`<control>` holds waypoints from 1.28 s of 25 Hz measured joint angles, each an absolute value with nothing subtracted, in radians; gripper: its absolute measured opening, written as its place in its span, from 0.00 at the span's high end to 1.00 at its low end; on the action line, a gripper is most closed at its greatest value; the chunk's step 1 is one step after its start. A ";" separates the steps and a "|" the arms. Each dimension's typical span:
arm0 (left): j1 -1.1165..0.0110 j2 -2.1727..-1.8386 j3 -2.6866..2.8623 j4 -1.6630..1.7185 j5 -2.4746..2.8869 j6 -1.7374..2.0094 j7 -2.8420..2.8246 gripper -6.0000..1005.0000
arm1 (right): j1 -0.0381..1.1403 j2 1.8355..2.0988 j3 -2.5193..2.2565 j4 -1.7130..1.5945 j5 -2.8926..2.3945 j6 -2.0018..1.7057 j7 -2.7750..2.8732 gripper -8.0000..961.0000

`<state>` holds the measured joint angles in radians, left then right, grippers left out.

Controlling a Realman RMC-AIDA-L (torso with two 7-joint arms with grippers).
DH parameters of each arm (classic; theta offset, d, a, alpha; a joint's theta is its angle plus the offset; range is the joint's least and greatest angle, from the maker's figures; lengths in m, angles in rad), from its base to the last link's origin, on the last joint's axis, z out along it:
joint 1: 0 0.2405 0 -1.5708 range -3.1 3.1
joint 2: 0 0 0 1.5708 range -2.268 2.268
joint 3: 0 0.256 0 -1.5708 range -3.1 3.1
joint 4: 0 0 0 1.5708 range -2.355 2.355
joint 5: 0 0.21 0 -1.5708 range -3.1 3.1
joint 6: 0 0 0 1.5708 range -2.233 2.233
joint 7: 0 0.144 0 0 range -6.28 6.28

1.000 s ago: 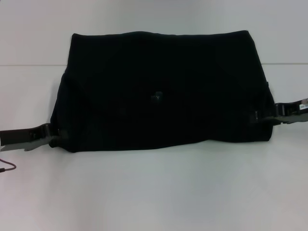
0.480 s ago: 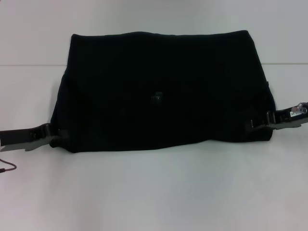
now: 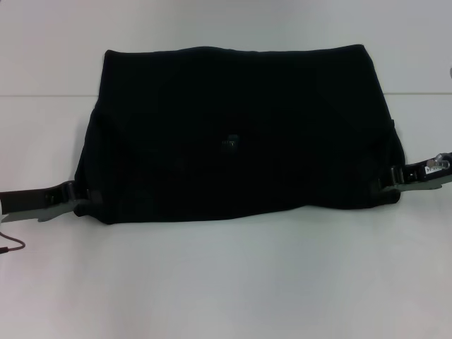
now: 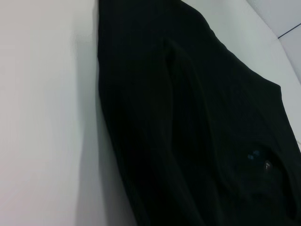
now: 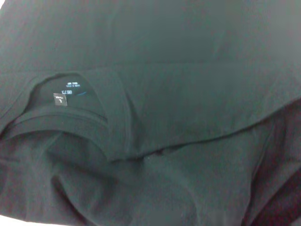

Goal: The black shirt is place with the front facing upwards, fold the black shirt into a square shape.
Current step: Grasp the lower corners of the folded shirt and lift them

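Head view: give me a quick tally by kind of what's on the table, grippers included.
Black shirt, folded, neck label showing: 1
Grippers at its near side edges, left gripper and right gripper: 2
White table: 1
Thin cable at the robot's left edge: 1
Total: 5

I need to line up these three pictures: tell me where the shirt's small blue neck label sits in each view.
Head view: the neck label is a faint bluish speck near the middle of the black shirt.
Left wrist view: the label shows as small blue dots far across the cloth.
Right wrist view: the label lies inside the collar curve.
Shared landmark: the label itself, with the collar around it.
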<state>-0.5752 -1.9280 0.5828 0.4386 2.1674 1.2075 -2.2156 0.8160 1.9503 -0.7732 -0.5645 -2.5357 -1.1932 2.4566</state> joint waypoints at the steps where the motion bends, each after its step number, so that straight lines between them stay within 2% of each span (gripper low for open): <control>1: -0.575 -1.928 0.583 0.439 2.167 1.208 -2.216 0.98 | 0.816 1.949 -0.773 -0.564 -2.536 -1.194 2.457 0.73; 7: -0.574 -1.924 0.583 0.439 2.167 1.237 -2.218 0.97 | 0.814 1.940 -0.773 -0.569 -2.536 -1.222 2.446 0.98; 14: -0.563 -1.897 0.581 0.453 2.178 1.417 -2.216 0.97 | 0.769 1.887 -0.760 -0.639 -2.532 -1.435 2.337 0.98; 20: -0.515 -1.870 0.573 0.502 2.203 1.601 -2.210 0.96 | 0.704 1.852 -0.758 -0.688 -2.535 -1.595 2.251 0.98; 24: -0.500 -1.860 0.568 0.508 2.224 1.705 -2.193 0.95 | 0.676 1.843 -0.760 -0.689 -2.537 -1.692 2.175 0.98; 32: -0.508 -1.861 0.575 0.509 2.344 1.852 -2.153 0.94 | 0.643 1.845 -0.755 -0.689 -2.630 -1.848 2.046 0.98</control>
<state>-0.5075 -1.8614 0.5755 0.5091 2.3444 1.8522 -2.1527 0.6432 1.8448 -0.7551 -0.6894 -2.6302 -1.8485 2.0457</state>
